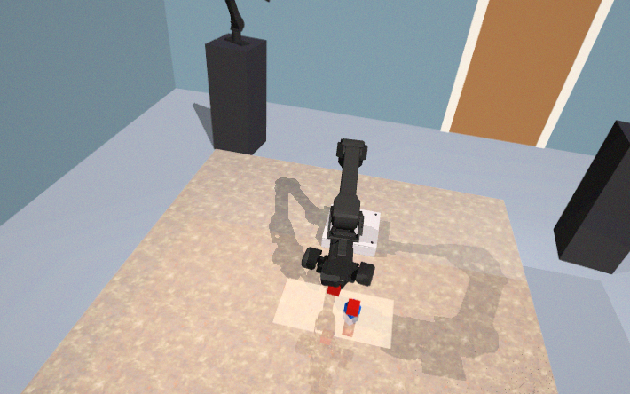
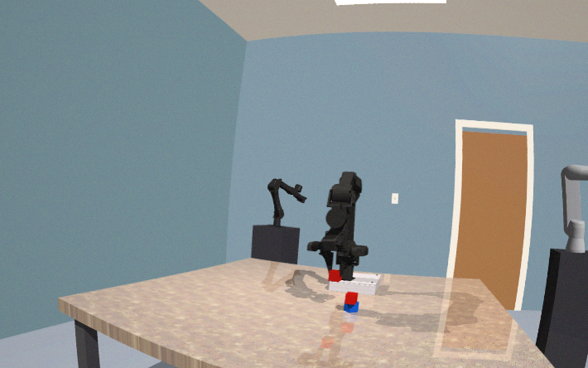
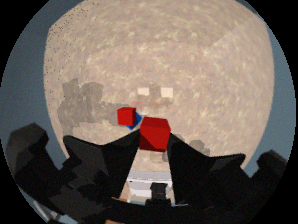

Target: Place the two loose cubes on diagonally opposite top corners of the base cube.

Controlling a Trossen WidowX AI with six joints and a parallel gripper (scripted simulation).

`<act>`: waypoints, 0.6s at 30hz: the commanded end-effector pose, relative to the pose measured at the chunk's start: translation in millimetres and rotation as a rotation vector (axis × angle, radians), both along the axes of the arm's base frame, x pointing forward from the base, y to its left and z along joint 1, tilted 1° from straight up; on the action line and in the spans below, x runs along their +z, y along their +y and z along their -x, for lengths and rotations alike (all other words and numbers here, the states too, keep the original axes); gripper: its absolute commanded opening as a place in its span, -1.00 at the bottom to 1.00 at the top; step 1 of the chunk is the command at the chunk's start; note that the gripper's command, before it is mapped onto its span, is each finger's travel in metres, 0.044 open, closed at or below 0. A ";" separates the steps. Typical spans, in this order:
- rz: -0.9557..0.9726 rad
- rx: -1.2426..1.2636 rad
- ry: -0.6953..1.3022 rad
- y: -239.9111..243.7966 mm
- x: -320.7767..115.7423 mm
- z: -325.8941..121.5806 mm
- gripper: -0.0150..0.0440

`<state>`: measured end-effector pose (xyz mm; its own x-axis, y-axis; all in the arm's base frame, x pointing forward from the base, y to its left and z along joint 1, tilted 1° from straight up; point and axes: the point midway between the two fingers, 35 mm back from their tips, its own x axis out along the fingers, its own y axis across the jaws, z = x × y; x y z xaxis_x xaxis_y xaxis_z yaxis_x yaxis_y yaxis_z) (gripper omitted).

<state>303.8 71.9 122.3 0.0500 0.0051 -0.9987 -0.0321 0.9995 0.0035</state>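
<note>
With one red cube placed, we carry its twin

As we bring the second solid red cube (image 1: 334,290) (image 2: 334,275) (image 3: 155,134) above the stone-patterned table (image 1: 170,234) (image 2: 223,292) (image 3: 200,65), our black gripper's fingers clamp its sides. The first red cube (image 1: 353,307) (image 2: 351,297) (image 3: 126,116) sits on the blue base cube (image 1: 345,309) (image 2: 351,307) (image 3: 136,121). Both probably handle light and stiff; we should keep gripping opposite faces, clear of the neighbour.

Blue base cube (image 1: 344,309) (image 2: 351,307) (image 3: 134,124) (red-capped); another red cube (image 1: 334,291) (image 2: 334,275) (image 3: 154,134) pinched aloft.
</note>
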 end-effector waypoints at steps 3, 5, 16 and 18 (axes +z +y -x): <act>0.006 0.018 0.004 13.9 -3.1 11.0 -0.14; 0.005 0.026 0.004 18.7 -3.6 14.4 -0.14; 0.005 0.070 0.006 43.3 -7.0 34.6 -0.14; 0.005 0.078 0.006 47.4 -7.6 38.5 -0.14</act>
<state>272.0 114.5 117.0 0.0458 0.0106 -0.9989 -0.1039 0.9946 0.0058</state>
